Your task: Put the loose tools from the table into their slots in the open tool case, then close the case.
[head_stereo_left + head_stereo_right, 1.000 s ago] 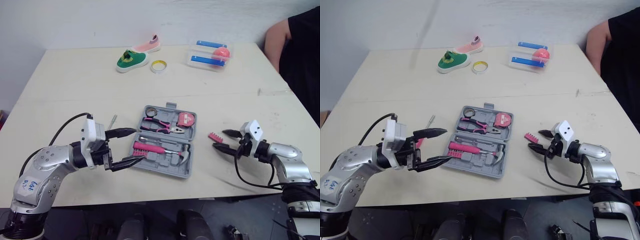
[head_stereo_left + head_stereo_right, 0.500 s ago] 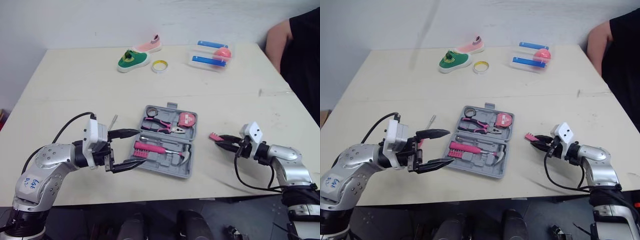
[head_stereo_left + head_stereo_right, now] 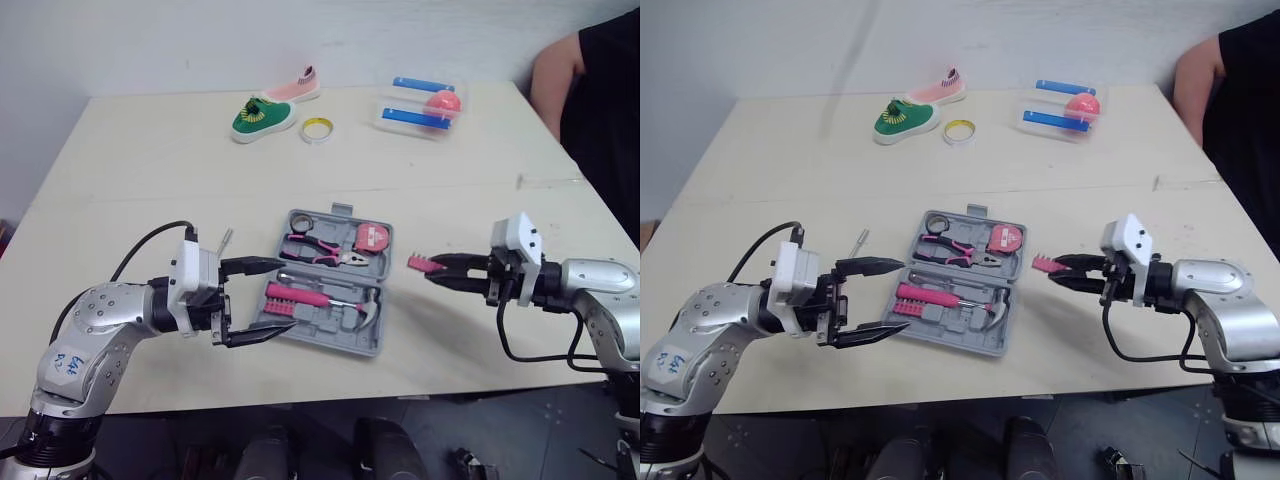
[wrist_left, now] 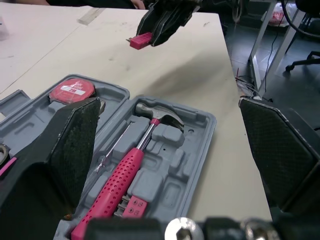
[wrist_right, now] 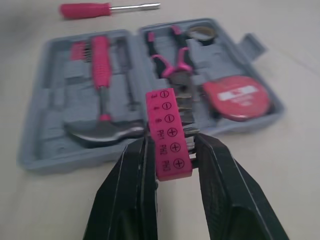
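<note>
- Gripping the pink bit holder (image 5: 168,134) by its lower end, our right gripper (image 3: 434,268) has both fingers clamped on it and holds it above the table (image 3: 150,170), just right of the open tool case (image 3: 345,343).
- On the holder's face we read "PH1" and "PH2", with "3" and "4" above them; each mark sits beside a slot or cross symbol.
- Our left gripper (image 3: 288,294) sits at the case's near-left edge with its fingers spread wide and nothing between them.
- We see the grey case lying open and flat at the near middle of the table. It holds a pink-handled hammer (image 3: 330,297), pink-handled pliers (image 3: 318,250), a red tape measure (image 3: 372,238) and a pink strip of bits (image 3: 278,293).
- We cannot read the white lettering on the tape measure's label.
- A loose screwdriver (image 5: 95,9) with a pink handle lies on the table just left of the case.
- At the far side we see a green shoe (image 3: 263,118), a pink shoe (image 3: 295,90), a roll of tape (image 3: 317,130) and a clear container (image 3: 420,108) holding blue pieces and a pink ball.
- A person (image 3: 590,90) in a black top sits at the far right.
</note>
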Robot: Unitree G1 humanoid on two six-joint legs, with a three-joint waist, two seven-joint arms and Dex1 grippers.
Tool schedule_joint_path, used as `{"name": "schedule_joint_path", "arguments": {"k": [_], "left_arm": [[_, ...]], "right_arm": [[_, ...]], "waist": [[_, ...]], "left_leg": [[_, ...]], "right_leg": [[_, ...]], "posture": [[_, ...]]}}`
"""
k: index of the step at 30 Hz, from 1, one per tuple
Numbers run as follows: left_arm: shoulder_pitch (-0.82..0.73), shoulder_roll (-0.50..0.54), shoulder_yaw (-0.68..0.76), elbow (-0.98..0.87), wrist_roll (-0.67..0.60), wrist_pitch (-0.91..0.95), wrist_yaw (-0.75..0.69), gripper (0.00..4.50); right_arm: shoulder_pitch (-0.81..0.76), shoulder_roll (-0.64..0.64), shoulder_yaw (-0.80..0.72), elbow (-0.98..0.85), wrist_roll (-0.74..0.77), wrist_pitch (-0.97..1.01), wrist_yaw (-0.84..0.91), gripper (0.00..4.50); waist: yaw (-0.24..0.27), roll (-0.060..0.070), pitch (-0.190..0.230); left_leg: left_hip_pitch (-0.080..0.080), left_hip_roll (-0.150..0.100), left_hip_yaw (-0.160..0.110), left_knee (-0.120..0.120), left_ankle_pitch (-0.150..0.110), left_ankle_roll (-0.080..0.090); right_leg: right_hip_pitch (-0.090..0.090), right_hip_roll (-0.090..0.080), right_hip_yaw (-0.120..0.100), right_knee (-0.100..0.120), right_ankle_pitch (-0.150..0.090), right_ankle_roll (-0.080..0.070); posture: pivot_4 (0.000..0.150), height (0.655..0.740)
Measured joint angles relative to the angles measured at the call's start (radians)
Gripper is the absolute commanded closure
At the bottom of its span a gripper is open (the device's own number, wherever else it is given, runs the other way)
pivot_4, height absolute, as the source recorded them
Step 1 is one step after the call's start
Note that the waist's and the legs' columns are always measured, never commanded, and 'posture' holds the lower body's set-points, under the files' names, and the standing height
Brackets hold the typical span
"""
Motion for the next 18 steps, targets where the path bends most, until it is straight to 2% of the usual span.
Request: {"name": "schedule_joint_path", "arguments": {"k": [8, 18], "left_arm": [[0.031, 0.004, 0.003, 0.037, 0.046, -0.082, -0.051, 0.00], [0.088, 0.028, 0.021, 0.039, 0.051, -0.081, -0.054, 0.00]], "right_arm": [[-0.087, -0.023, 0.160, -0.279, 0.096, 0.342, -0.078, 3.75], [-0.167, 0.018, 0.303, -0.352, 0.095, 0.508, -0.201, 3.75]], "waist": [[0.010, 0.000, 0.000], [0.019, -0.001, 0.001]], "left_leg": [[-0.009, -0.001, 0.001, 0.000, 0.001, 0.000], [-0.009, -0.001, 0.002, 0.001, 0.001, 0.001]], "right_leg": [[-0.009, 0.000, 0.000, 0.002, 0.000, 0.000], [-0.010, -0.001, 0.001, 0.002, 0.000, 0.000]], "posture": [[0.150, 0.7400], [0.150, 0.7400]]}}
